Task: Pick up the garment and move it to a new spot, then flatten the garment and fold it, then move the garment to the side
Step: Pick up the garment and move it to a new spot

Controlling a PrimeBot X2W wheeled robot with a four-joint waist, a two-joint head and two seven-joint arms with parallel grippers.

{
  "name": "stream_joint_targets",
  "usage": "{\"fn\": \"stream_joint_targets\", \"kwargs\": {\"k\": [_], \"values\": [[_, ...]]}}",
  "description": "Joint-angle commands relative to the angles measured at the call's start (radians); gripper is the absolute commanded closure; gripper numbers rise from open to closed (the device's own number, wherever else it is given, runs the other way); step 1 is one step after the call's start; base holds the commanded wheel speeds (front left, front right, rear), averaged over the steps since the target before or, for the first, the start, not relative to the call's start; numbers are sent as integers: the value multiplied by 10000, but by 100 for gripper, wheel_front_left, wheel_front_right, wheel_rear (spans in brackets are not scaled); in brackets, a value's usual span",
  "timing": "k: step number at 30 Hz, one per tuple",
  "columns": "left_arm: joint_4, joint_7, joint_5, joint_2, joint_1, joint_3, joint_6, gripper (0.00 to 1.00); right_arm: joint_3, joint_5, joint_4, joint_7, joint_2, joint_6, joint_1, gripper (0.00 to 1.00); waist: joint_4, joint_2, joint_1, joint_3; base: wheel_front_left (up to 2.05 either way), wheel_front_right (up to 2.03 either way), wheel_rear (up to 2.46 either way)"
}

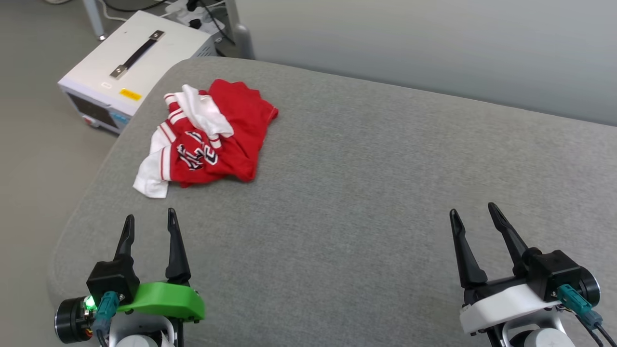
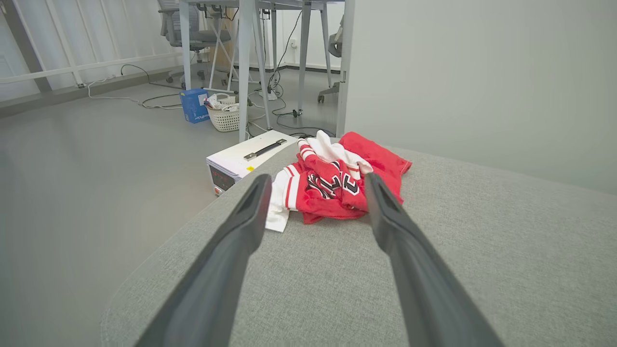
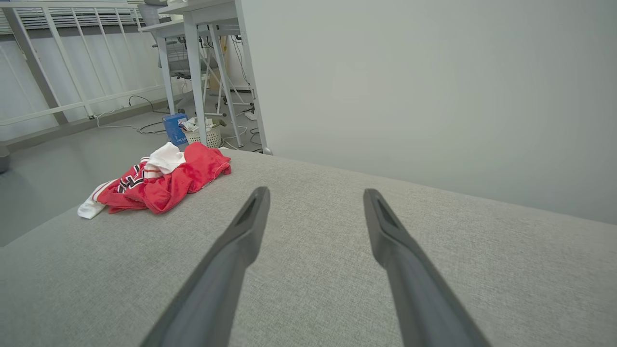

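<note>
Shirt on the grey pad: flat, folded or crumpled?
Crumpled. The shirt lies in a loose heap on the pad, a white part flopped over the red body, the lettering creased and partly hidden.

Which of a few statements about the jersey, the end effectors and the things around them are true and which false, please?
1. The garment lies crumpled on the grey padded surface. True.
2. The left end effector is shut on the garment. False: it is open, holds nothing and is apart from the garment.
3. The right end effector is open and holds nothing. True.
4. The garment lies nearer the right end effector. False: it lies just ahead of the left one.
5. A white box with a dark handle stands on the floor beside the surface. True.
</note>
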Motion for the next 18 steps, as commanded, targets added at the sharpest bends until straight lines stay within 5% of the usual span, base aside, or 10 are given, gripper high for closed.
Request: {"fn": "stream_joint_targets", "kwargs": {"k": [1, 13, 18], "values": [[48, -101, -138, -35, -147, 43, 37, 0, 53, 6, -51, -134, -9, -8, -80, 0, 454, 0, 0, 77, 0, 0, 0], [204, -366, -409, -39, -167, 320, -83, 0, 321, 99, -77, -396, -9, -9, -136, 0, 1223, 0, 0, 196, 0, 0, 0], [240, -472, -275, 2, -658, 639, -576, 0, 381, 81, -124, -500, -8, -9, -175, 0, 1289, 0, 0, 349, 0, 0, 0]]}}
